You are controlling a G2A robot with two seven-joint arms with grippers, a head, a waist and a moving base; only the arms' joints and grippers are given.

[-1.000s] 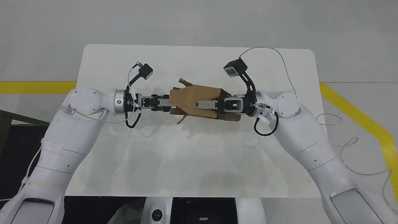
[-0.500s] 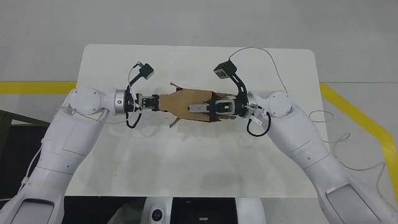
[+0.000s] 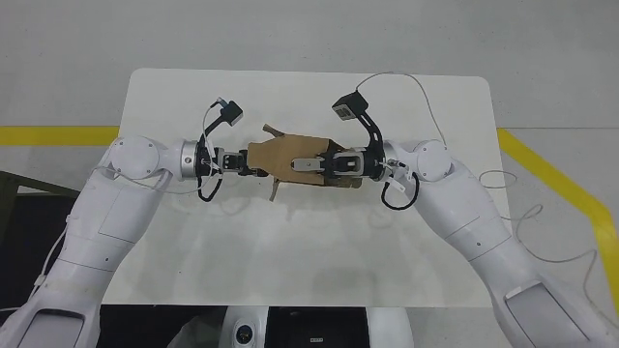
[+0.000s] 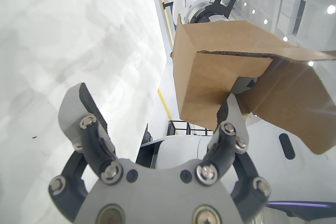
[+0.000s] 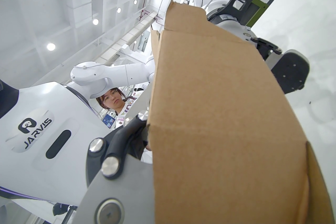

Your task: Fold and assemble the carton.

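Top view: cardboard carton is over the middle of the white table, between both arms. Left gripper is at its left end, spread wide, one finger touching the carton's edge. Right gripper pinches a carton panel from the right.

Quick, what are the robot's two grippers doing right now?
Left gripper: open, right beside the carton.
Right gripper: closed, holding the carton.
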